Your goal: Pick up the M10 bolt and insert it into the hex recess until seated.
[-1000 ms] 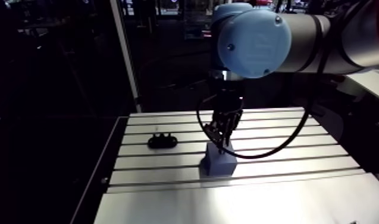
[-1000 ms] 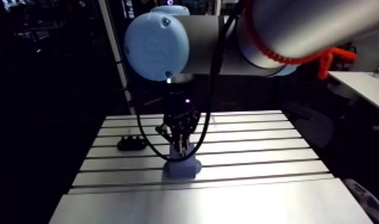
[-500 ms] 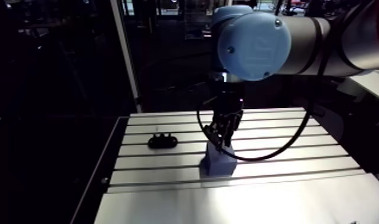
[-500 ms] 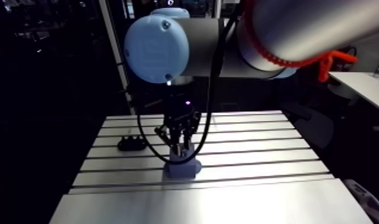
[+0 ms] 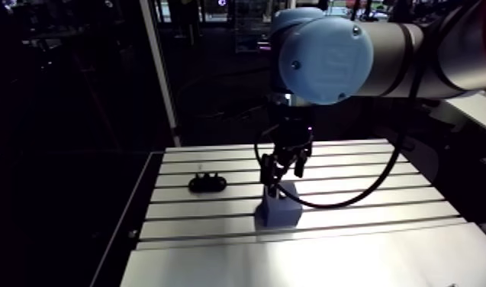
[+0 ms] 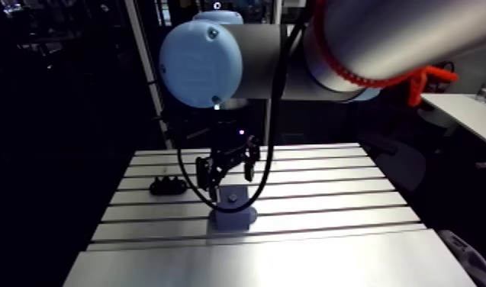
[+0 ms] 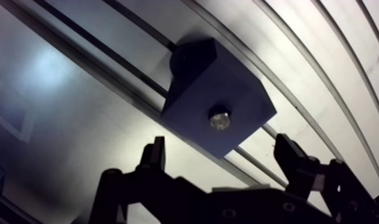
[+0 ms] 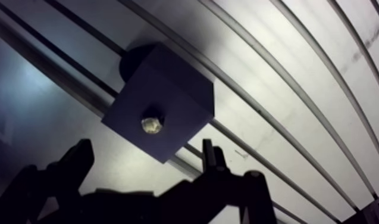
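Gripper [image 7: 221, 148]: fingers spread wide, holding nothing; it hangs just above the blue block [image 7: 218, 80].
M10 bolt [image 7: 219, 118]: head shows in the block's top face, clear of both fingers.
Seating: head looks low; hex recess hidden beneath it. Judged seated, which would explain the open fingers.
Block: on the slotted table [image 7: 322, 65], near edge.
Black piece [image 5: 207, 182]: left of block, well apart, not involved.

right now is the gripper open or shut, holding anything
Two-finger gripper: open, holding nothing; the small silvery bolt sits in the dark blue block.
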